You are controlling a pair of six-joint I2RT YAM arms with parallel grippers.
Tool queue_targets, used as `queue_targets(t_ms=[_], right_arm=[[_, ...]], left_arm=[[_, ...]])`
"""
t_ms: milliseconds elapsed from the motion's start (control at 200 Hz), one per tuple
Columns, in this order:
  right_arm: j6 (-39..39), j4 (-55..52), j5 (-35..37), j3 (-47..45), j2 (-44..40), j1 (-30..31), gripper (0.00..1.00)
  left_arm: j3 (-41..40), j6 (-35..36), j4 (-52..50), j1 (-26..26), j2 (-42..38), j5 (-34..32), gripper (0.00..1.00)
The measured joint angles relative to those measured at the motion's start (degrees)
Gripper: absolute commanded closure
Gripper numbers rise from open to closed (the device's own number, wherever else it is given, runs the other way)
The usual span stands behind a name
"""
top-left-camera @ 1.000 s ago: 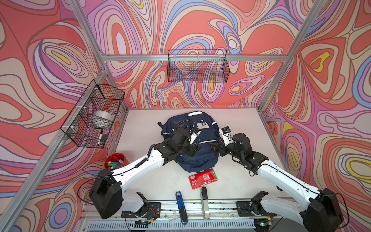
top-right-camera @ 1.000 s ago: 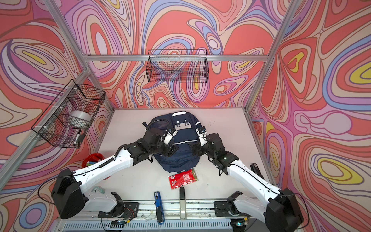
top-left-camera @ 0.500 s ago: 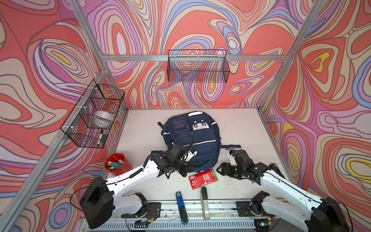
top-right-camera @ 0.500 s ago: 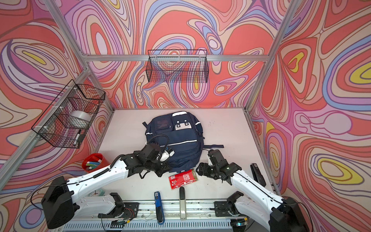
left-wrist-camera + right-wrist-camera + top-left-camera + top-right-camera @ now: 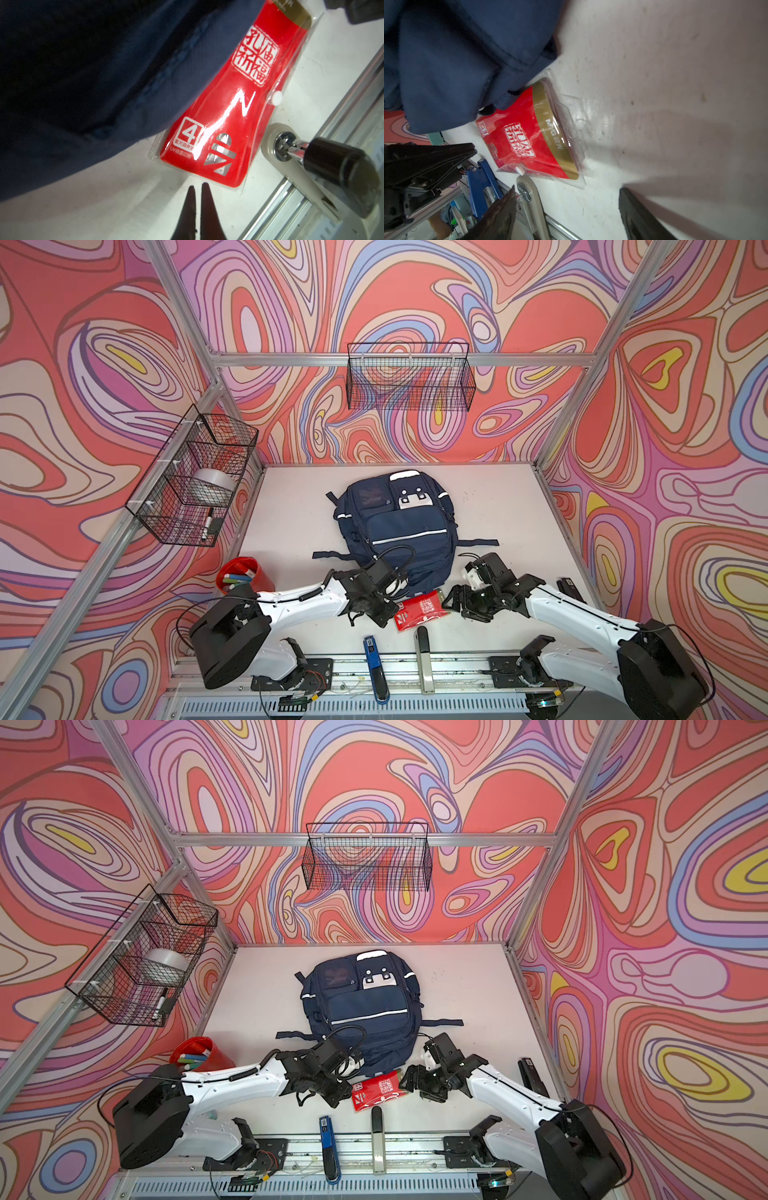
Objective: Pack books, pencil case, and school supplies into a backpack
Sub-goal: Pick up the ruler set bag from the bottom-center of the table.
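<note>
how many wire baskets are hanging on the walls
2. The back basket hangs on the back wall; the side basket hangs on the wall at the robot's left, holding a tape roll and a marker. None seems hidden.

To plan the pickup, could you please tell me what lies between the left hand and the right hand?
The red packet lies between the left hand and the right hand, as both top views show.
</note>
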Motion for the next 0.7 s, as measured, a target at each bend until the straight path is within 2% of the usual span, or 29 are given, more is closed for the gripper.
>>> queue_targets(t_ms=[305,496,701], right_arm=[[2.36,0.26,-0.39,-1.40,-3.45,0.00,0.19],[4.33,-1.16,1.33,-2.75,-6.78,0.00,0.18],[7.76,-1.31,5.99,-5.38,-11.43,0.00,0.18]], left_arm=[[0.46,-0.26,3.96,-3.72,5.09,-1.40,1.00],[7.52,-1.77,7.89,-6.10,13.14,-2.23,1.00],[13.77,-1.99,10.64,-6.47,19.39,-2.03,1.00]])
